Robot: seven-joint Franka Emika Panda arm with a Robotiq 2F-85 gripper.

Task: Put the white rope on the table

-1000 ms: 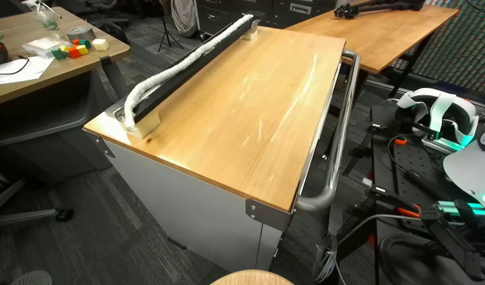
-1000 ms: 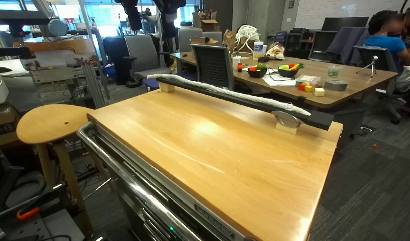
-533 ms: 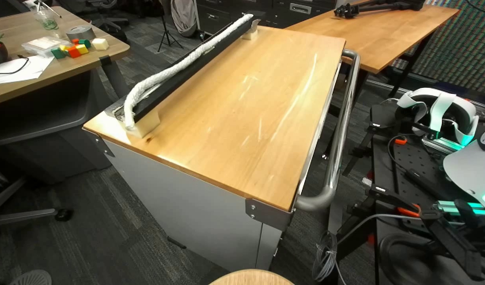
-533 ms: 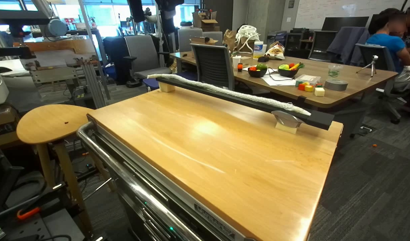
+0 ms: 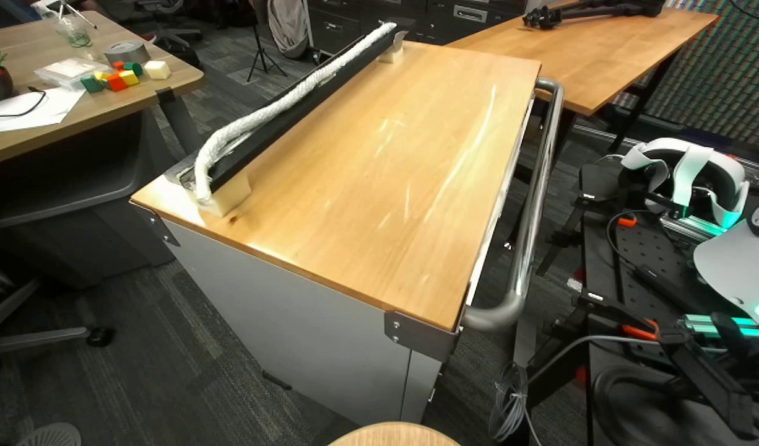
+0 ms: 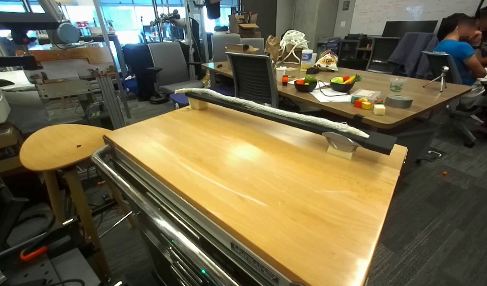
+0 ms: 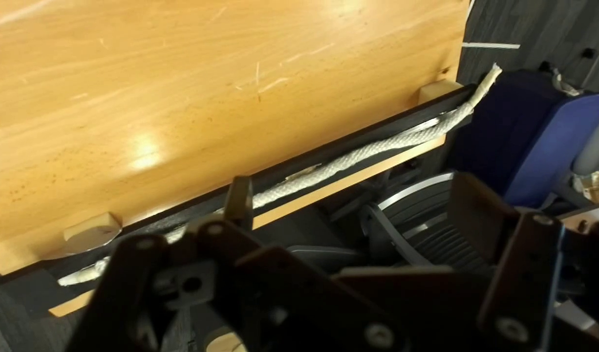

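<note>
The rope [image 7: 338, 165] is lying lengthwise along a black bar [image 6: 380, 142] above the table [image 6: 235, 167], and two pale blocks [image 6: 198, 104] are propping the bar near its ends, a metal piece [image 6: 339, 140] sitting beneath it at one of them. In an exterior view one end of the rope is curving down over the bar's end, and whether it is touching the table is hard to tell; the opposite, tapered end is resting on top of the bar. In the wrist view the gripper [image 7: 356, 205] is hanging released, its fingers [image 7: 238, 198] standing well apart, one of them hiding a stretch of rope. On the desk [image 6: 426, 98] beyond, a bowl [image 6: 306, 87] is holding red and green pieces [image 6: 310, 79], and a second bowl [image 6: 342, 87] beside it is holding green, red and yellow shapes [image 6: 350, 80] that are rising above the rim. Near them a clear box [image 6: 368, 95] is sitting, its contents showing too faintly to name, with coloured blocks [image 6: 362, 104] clustering just beside it. A glass [image 6: 397, 84] is showing green low down, whether inside or on the wall being unclear. Toward the far end, white cord [image 6: 294, 39] is heaping over a brown box [image 6: 285, 50], between a paper bag [image 6: 272, 45] and a tub [image 6: 306, 60].
</note>
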